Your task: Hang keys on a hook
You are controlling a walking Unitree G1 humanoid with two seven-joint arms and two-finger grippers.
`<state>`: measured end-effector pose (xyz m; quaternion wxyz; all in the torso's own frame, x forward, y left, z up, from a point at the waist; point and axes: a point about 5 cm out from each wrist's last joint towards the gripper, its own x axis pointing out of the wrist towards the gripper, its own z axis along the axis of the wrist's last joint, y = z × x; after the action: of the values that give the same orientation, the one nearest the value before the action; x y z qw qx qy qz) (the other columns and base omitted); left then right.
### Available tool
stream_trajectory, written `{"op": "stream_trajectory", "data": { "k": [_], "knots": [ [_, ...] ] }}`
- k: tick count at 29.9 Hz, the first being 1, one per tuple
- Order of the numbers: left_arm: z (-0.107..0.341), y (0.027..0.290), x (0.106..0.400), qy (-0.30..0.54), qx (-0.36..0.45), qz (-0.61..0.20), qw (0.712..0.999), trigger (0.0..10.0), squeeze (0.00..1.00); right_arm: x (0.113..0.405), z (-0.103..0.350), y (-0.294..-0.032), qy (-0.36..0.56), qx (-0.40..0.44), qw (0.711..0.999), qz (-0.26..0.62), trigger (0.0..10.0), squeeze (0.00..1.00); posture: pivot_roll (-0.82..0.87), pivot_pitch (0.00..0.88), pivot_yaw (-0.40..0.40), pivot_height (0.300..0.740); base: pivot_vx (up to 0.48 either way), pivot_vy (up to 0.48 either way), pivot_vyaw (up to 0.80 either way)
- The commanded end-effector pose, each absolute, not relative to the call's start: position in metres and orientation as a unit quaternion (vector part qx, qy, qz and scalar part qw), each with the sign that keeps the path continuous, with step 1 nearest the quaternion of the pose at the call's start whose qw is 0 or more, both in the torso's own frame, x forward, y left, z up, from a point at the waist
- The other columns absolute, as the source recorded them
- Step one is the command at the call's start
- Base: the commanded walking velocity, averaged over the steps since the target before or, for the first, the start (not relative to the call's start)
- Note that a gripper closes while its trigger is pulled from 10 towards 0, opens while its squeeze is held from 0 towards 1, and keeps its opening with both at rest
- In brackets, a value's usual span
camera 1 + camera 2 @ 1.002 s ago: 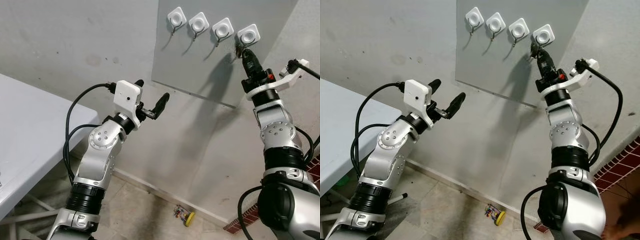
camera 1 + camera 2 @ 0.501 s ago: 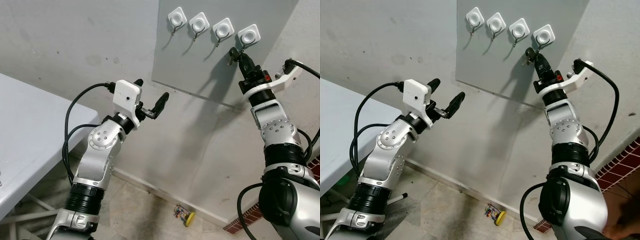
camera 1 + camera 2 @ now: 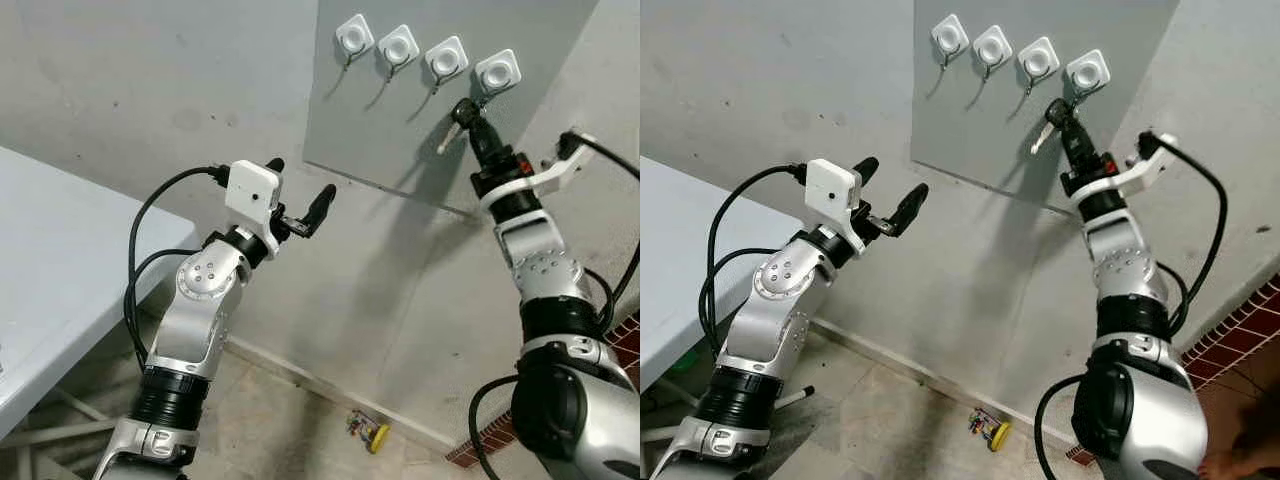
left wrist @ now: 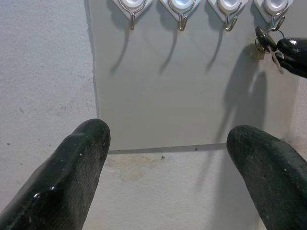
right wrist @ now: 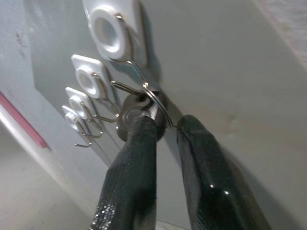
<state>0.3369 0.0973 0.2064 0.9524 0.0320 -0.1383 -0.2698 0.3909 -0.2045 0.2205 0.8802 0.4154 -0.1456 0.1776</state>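
A grey wall panel (image 3: 400,130) carries four white hooks in a row. My right gripper (image 3: 466,108) is raised just below and left of the rightmost hook (image 3: 497,70), slightly open, the keys (image 3: 453,122) at its fingertips. A silver key blade sticks out down-left from the fingers. In the right wrist view the fingers (image 5: 136,143) stand slightly apart, the dark key head (image 5: 128,117) behind the left fingertip, and the wire ring (image 5: 158,103) lies against that hook's (image 5: 134,67) bent end; whether it is threaded on I cannot tell. My left gripper (image 3: 304,178) hovers open, well left of and below the panel, holding nothing.
A white table (image 3: 50,270) stands at the left. On the tiled floor by the wall lies a small yellow object (image 3: 375,435) with bits attached. Red brickwork (image 3: 630,335) shows at the lower right. The other three hooks (image 4: 181,14) are bare.
My right gripper has swung left from directly under the rightmost hook; the silver blade now juts out to the left. The left arm has stayed put.
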Motion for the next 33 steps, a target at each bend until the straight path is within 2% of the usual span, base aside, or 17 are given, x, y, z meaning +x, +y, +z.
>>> {"op": "stream_trajectory", "data": {
  "k": [1, 12, 21, 24, 27, 28, 29, 30, 33],
  "knots": [
    [0.209, 0.095, 0.335, -0.146, 0.037, -0.271, 0.951, 10.0, 0.00, 0.390, 0.225, -0.205, -0.156, 0.406, 0.882, 0.179, 10.0, 1.00, 0.05, 0.000, -0.099, 0.740, 0.000, 0.000, 0.00],
    [0.199, 0.095, 0.337, -0.131, 0.023, -0.251, 0.959, 10.0, 0.00, 0.381, 0.212, -0.202, -0.150, 0.389, 0.891, 0.180, 10.0, 1.00, 0.02, 0.000, -0.084, 0.740, 0.000, 0.000, 0.00],
    [0.180, 0.100, 0.342, -0.100, 0.020, -0.217, 0.971, 10.0, 0.00, 0.362, 0.184, -0.198, -0.129, 0.361, 0.910, 0.161, 10.0, 1.00, -0.02, 0.000, -0.068, 0.740, 0.000, 0.000, 0.00],
    [0.165, 0.105, 0.345, -0.073, 0.015, -0.188, 0.979, 10.0, 0.00, 0.353, 0.166, -0.196, -0.112, 0.339, 0.924, 0.137, 10.0, 1.00, -0.02, 0.000, -0.064, 0.740, 0.000, 0.000, 0.00],
    [0.155, 0.109, 0.346, -0.056, 0.014, -0.174, 0.983, 10.0, 0.00, 0.345, 0.155, -0.194, -0.100, 0.342, 0.925, 0.132, 10.0, 1.00, -0.02, 0.000, -0.061, 0.740, 0.000, 0.000, 0.00],
    [0.151, 0.110, 0.346, -0.051, 0.011, -0.172, 0.984, 10.0, 0.00, 0.343, 0.152, -0.193, -0.097, 0.339, 0.927, 0.129, 10.0, 0.93, -0.02, 0.000, -0.060, 0.740, 0.000, 0.000, 0.00],
    [0.149, 0.110, 0.346, -0.048, 0.009, -0.171, 0.984, 10.0, 0.00, 0.342, 0.151, -0.193, -0.096, 0.336, 0.928, 0.128, 10.0, 0.93, -0.02, 0.000, -0.060, 0.740, 0.000, 0.000, 0.00],
    [0.142, 0.112, 0.346, -0.036, -0.001, -0.165, 0.986, 10.0, 0.00, 0.338, 0.143, -0.192, -0.084, 0.335, 0.931, 0.122, 10.0, 0.00, -0.03, 0.000, -0.058, 0.740, 0.000, 0.000, 0.00],
    [0.124, 0.116, 0.346, -0.003, 0.002, -0.152, 0.988, 10.0, 0.00, 0.331, 0.128, -0.190, -0.062, 0.324, 0.937, 0.114, 10.0, 0.00, -0.03, 0.000, -0.058, 0.740, 0.000, 0.000, 0.00]
  ]
}}
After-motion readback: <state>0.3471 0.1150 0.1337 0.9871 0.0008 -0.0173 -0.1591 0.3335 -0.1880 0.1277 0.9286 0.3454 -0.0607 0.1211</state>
